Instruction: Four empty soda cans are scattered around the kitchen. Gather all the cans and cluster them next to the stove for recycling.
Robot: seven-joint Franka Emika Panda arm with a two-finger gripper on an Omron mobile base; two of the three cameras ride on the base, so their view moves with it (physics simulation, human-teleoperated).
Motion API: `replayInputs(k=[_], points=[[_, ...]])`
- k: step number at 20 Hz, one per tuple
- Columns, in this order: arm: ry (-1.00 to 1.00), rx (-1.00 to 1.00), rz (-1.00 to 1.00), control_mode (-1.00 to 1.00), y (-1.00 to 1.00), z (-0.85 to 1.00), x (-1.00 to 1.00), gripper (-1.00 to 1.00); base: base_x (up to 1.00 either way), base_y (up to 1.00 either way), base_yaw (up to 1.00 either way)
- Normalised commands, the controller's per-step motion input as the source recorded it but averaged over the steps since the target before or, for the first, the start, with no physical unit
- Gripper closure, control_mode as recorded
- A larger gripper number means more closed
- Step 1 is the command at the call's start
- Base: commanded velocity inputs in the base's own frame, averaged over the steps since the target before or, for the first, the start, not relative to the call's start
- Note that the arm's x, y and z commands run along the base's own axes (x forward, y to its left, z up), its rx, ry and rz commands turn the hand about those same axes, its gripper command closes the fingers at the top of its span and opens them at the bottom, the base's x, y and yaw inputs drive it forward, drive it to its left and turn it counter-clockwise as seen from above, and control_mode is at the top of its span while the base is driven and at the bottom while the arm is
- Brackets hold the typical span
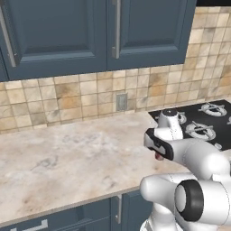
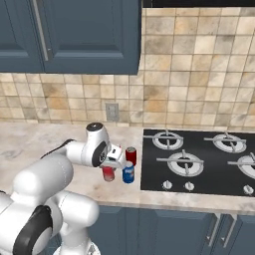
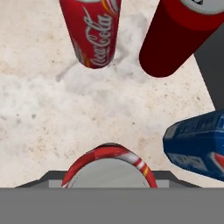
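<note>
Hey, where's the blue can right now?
In the right base view the blue can stands on the counter just left of the stove, between two red cans.

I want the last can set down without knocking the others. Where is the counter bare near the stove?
The marble counter left of the gripper, out to the wall outlet, is bare. It is crowded by the stove's left edge: the blue can and a red can stand there, with the held can beside them.

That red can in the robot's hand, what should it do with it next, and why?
Probably open the gripper and let go. The red can it holds already stands on the counter beside the blue can and another red one, next to the stove.
</note>
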Motion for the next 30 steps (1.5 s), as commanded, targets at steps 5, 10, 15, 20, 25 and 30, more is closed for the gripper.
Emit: replayInputs(k=[5,10,15,20,25,30], points=[[0.00,0.00,0.00,-1.00,-0.20,-0.11,0.00,1.00,0.00,0.00,0.00],[0.00,0.00,0.00,-1.00,-0.17,0.00,0.08,1.00,0.00,0.00,0.00],[0.00,0.00,0.00,-1.00,-0.01,0.00,0.00,1.00,0.00,0.00,0.00],[0.00,0.00,0.00,-1.00,0.00,0.00,0.00,1.00,0.00,0.00,0.00],[0.00,0.01,0.00,-1.00,0.00,-0.12,0.00,1.00,0.00,0.00,0.00],[0.00,0.00,0.00,-1.00,0.00,0.00,0.00,-1.00,0.00,0.00,0.00]])
